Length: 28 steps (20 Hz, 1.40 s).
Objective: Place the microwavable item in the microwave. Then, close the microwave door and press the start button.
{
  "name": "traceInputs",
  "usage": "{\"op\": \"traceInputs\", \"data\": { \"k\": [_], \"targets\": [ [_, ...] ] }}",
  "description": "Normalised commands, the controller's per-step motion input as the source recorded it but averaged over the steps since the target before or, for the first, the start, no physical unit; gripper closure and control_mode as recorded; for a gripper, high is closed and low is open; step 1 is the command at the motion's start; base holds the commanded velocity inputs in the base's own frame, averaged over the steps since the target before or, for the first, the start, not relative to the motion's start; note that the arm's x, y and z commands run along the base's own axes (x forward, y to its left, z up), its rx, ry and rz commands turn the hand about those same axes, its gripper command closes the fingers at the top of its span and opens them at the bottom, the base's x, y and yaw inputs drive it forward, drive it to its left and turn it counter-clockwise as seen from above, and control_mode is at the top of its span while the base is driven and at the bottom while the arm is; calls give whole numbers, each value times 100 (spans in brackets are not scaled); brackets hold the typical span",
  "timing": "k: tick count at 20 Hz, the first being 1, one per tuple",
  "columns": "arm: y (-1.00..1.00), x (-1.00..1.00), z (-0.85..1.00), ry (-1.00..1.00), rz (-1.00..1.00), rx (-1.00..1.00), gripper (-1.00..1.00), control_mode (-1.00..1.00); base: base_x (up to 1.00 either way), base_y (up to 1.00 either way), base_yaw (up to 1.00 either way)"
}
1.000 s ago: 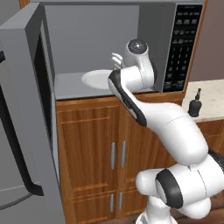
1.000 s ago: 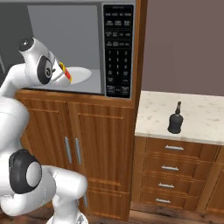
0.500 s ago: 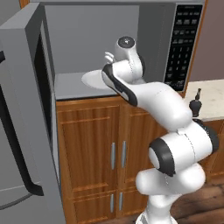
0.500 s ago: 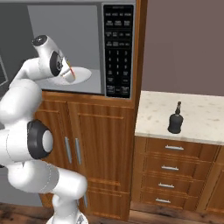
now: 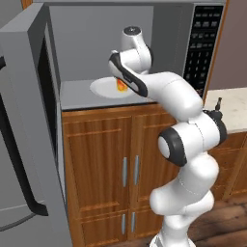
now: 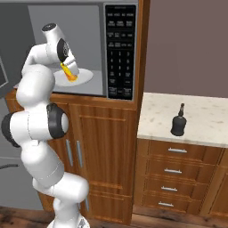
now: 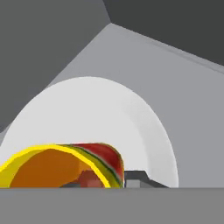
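Observation:
The microwavable item (image 5: 120, 85) (image 6: 70, 75) is a small yellow cup with a red mark, inside the microwave (image 5: 87, 43) (image 6: 89, 35), just over the white round plate (image 5: 102, 89) (image 6: 87, 76). My gripper (image 5: 122, 81) (image 6: 67, 70) reaches into the cavity and is shut on the cup. In the hand view the cup (image 7: 57, 168) lies tilted at the bottom, with one dark fingertip (image 7: 138, 179) against its right side and the plate (image 7: 100, 113) beyond it. The microwave door (image 5: 29, 96) stands wide open on the left, and its dark handle (image 5: 19, 159) faces the room.
The black keypad panel (image 5: 200, 43) (image 6: 120, 49) sits right of the cavity. A black bottle (image 6: 178, 121) stands on the pale counter (image 6: 200, 116) to the right. Brown wooden cabinet doors (image 5: 116, 164) are below the microwave, and drawers (image 6: 178, 173) are under the counter.
The arm has stretched forward and carried the cup from the front of the cavity deeper in, over the plate. The door and the bottle have not moved.

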Motion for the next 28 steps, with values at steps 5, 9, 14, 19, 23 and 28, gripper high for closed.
{"op": "traceInputs", "data": {
  "k": [5, 9, 14, 19, 23, 28],
  "targets": [
    [0, -23, 0, -15, 0, 0, -100, -100, 0, 0, 0],
    [-3, -66, 0, -31, 0, 0, -100, -100, 0, 0, 0],
    [-2, -96, 0, -45, 0, 0, -100, -100, 0, 0, 0],
    [-1, -77, -16, -29, 0, -3, -100, -100, 0, 0, 0],
    [-17, -64, -42, -9, 0, -5, -100, -100, 0, 0, 0],
    [-2, -100, -18, -48, 0, -20, -100, -100, 0, 0, 0]
  ]
}}
